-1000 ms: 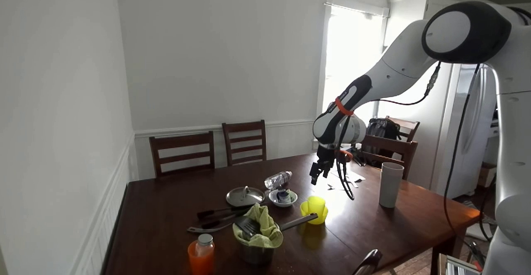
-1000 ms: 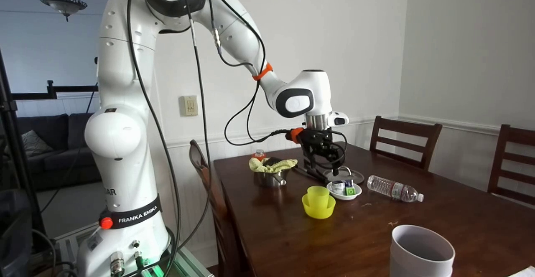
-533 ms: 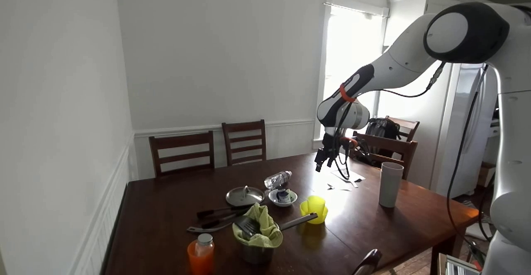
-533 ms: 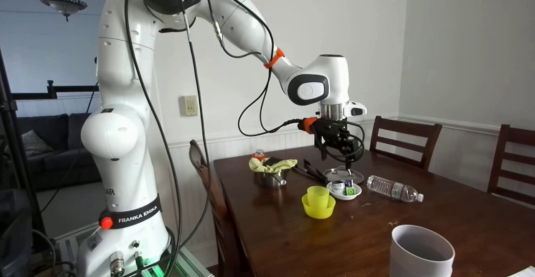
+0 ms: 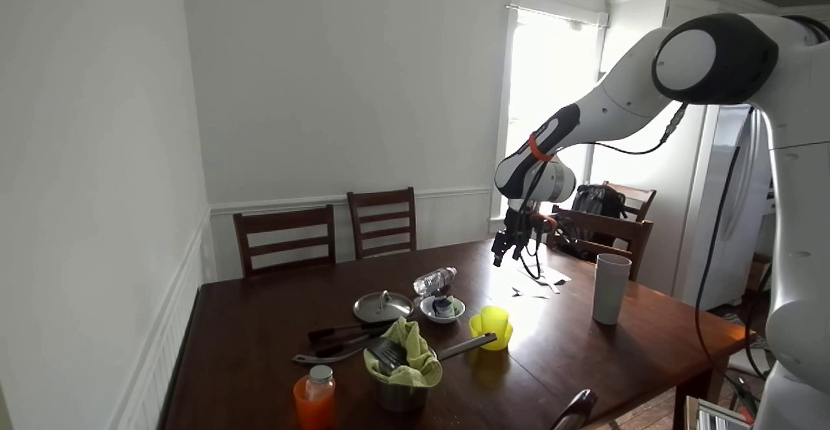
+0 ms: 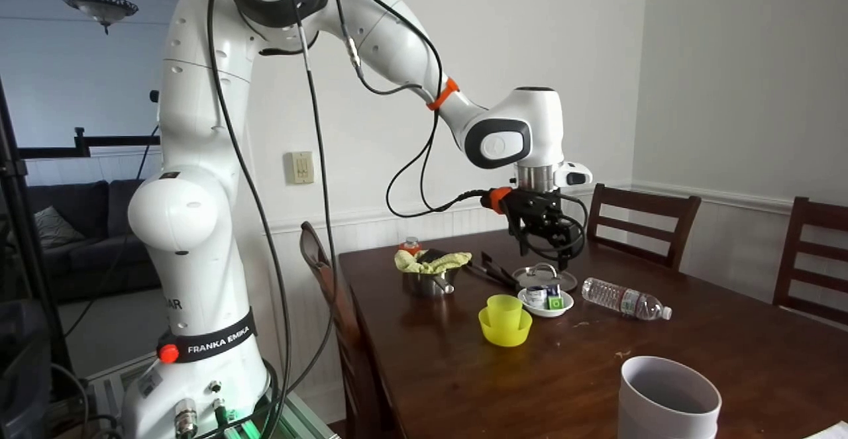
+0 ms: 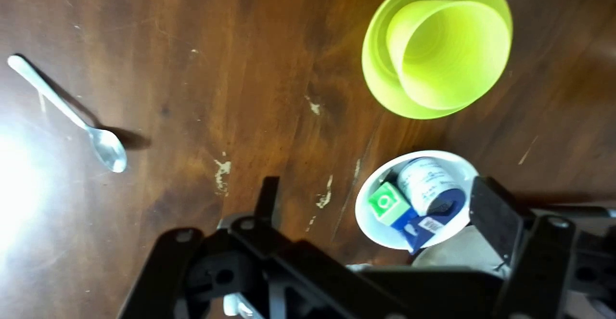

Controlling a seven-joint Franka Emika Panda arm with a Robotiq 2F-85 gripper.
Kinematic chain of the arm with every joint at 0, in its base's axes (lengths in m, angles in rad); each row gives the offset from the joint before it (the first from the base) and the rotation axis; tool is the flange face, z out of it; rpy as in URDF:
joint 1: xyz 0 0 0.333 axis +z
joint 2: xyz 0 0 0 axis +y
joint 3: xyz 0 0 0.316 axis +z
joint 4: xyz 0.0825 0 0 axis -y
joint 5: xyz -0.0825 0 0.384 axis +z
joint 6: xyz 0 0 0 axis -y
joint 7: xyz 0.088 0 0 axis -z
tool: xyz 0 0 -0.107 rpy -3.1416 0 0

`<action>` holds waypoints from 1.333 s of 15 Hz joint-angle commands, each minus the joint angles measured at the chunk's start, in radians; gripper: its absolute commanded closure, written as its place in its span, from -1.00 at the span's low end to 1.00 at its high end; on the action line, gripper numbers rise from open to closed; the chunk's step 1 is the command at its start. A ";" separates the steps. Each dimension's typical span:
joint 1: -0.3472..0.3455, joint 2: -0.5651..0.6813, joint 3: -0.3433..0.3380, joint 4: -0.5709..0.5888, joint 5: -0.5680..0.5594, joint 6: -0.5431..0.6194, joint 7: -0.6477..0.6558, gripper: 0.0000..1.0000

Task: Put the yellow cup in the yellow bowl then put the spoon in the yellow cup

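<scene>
Dark, glossy wooden table (image 6: 530, 386) occupies the room, with pale walls (image 5: 343, 93) behind it and daylight from a window (image 5: 554, 86) at the upper right of the frame glaring on its top. On it I find the yellow cup (image 7: 452, 54) standing mouth up inside the yellow bowl (image 7: 376, 69), both at the upper right of the wrist view. The spoon (image 7: 103, 143) lies directly on the wood at the left of that view, well apart from the yellow bowl, its scoop toward the lower right.

The gripper (image 7: 378, 201) hangs above the table, clear of the surface in both exterior views. Its jaws are spread wide and hold nothing; in the wrist view the white bowl (image 7: 378, 231) shows between them, well below.

That bowl sits near the yellow one and contains a printed white container (image 7: 423, 182) and a small green-and-blue box (image 7: 386, 204). Just beside it, in an exterior view, a metal lid (image 5: 371, 309) lies flat, handle up. A clear plastic bottle (image 6: 616, 298) rests on its side close by.

Farther out, toward the lower middle of an exterior view, a metal pot (image 5: 399, 399) holds a yellow-green cloth (image 5: 418, 360) and a black spatula (image 5: 387, 354). At the lower left, an orange cup (image 5: 314, 412) contains a capped bottle (image 5: 320, 386). A tall grey tumbler (image 5: 611, 290) stands upright at the right. Wooden chairs (image 5: 285, 221) line the table's far side.
</scene>
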 commanded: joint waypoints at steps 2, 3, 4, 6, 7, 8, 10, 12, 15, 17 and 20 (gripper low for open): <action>-0.060 0.157 -0.022 0.179 0.003 -0.001 0.007 -1.00; -0.074 0.191 -0.016 0.212 -0.010 0.003 -0.014 -1.00; -0.089 0.222 -0.007 0.244 -0.021 -0.003 -0.038 -1.00; -0.112 0.285 0.009 0.303 -0.036 -0.002 -0.080 -1.00; -0.122 0.325 0.013 0.342 -0.045 -0.005 -0.091 -1.00; -0.127 0.349 0.015 0.366 -0.054 -0.008 -0.090 -1.00; -0.122 0.300 0.022 0.298 -0.050 0.006 -0.058 -1.00; -0.123 0.304 0.025 0.299 -0.049 0.006 -0.057 -1.00; -0.104 0.342 -0.003 0.330 -0.059 0.040 0.015 -1.00; -0.106 0.391 -0.006 0.367 -0.051 0.046 0.099 -1.00; -0.098 0.464 -0.020 0.409 -0.062 0.122 0.232 -1.00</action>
